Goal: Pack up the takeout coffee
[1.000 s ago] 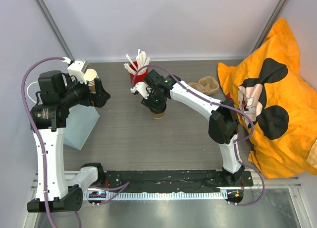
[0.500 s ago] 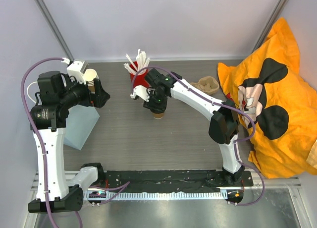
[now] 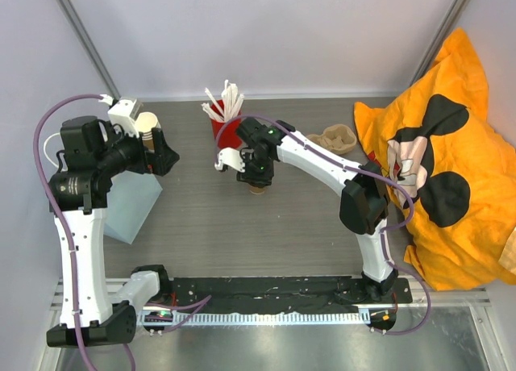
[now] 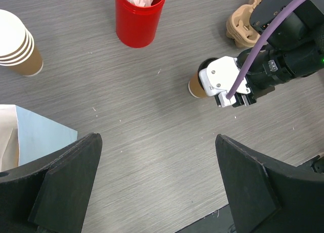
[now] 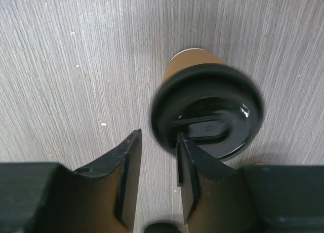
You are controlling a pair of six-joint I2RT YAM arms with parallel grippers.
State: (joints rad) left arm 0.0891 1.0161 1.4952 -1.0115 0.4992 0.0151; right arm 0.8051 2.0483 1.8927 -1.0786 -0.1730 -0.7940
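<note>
Hovering directly over the takeout coffee (image 5: 195, 66), the right gripper (image 5: 158, 142) points down with its 2 fingers set narrow, leaving a slim gap between them. The black lid (image 5: 207, 111) lies just ahead of and under the fingertips. Its near rim sits in or just below that gap. The lid is blurred, so I cannot tell whether the fingers pinch it or only straddle it. The cup stands upright on the table (image 5: 61, 66), beneath this tool.

The left gripper (image 4: 157, 192) is spread wide and holds nothing. The cup is well ahead of it, toward the upper right of its view, and the red cup of sticks (image 4: 139, 20) is farther ahead still.

By its look, the cup is light paper with thin walls that would dent under a hard squeeze. It would probably tip if nudged near the top. A pinch on the lid's edge alone could pop the lid off. Taking it across the body just below the lid, with a gentle closure, seems the safer hold.
</note>
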